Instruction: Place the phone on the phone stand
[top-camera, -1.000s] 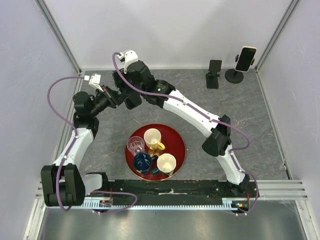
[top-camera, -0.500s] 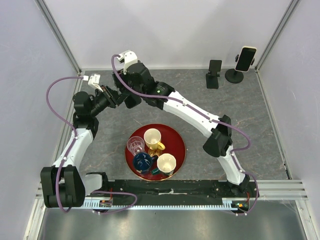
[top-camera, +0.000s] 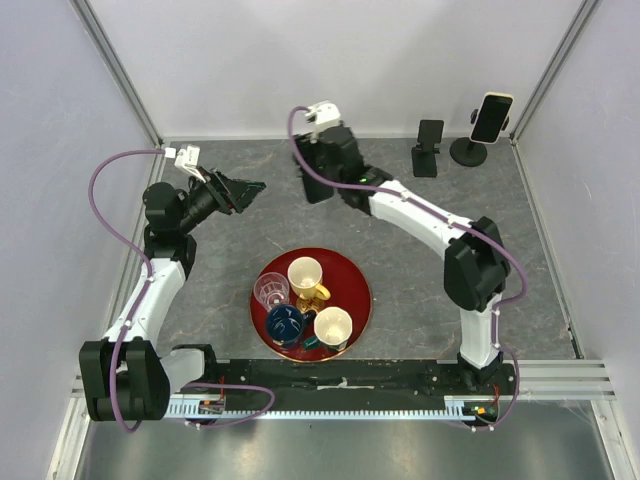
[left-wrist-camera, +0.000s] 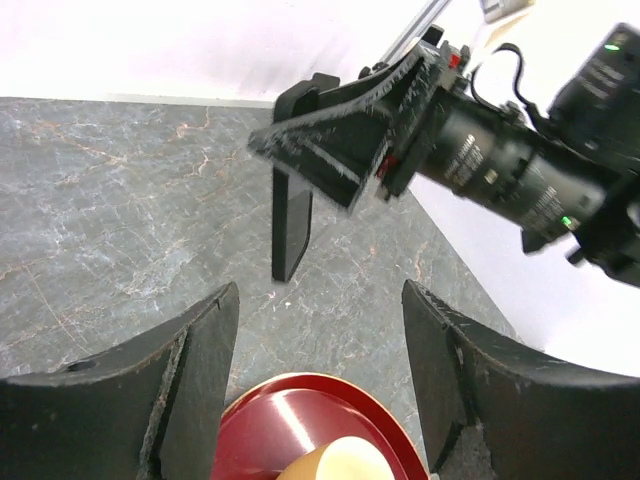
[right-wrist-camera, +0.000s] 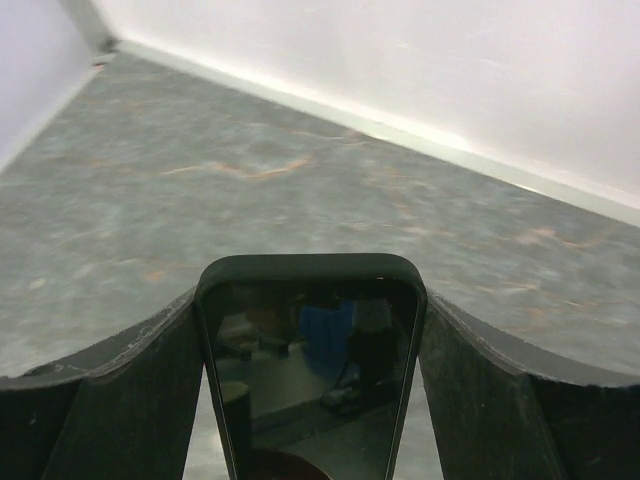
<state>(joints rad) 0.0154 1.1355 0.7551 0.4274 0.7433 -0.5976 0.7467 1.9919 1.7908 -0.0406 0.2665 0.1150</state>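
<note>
Right gripper (right-wrist-camera: 310, 300) is pinching the dark phone (right-wrist-camera: 310, 370) near the far edge, needing to keep it upright approaching the empty phone stand (top-camera: 429, 147); left gripper (left-wrist-camera: 320, 292) is gaping

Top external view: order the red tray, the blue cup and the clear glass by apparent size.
1. Red tray, clearly the largest.
2. Blue cup.
3. Clear glass, which looks slightly smaller than the cup. The two are close, so their order is unsure.

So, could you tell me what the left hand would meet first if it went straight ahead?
Probably the flat black rectangular slab held by the right hand; depth is unclear.
</note>
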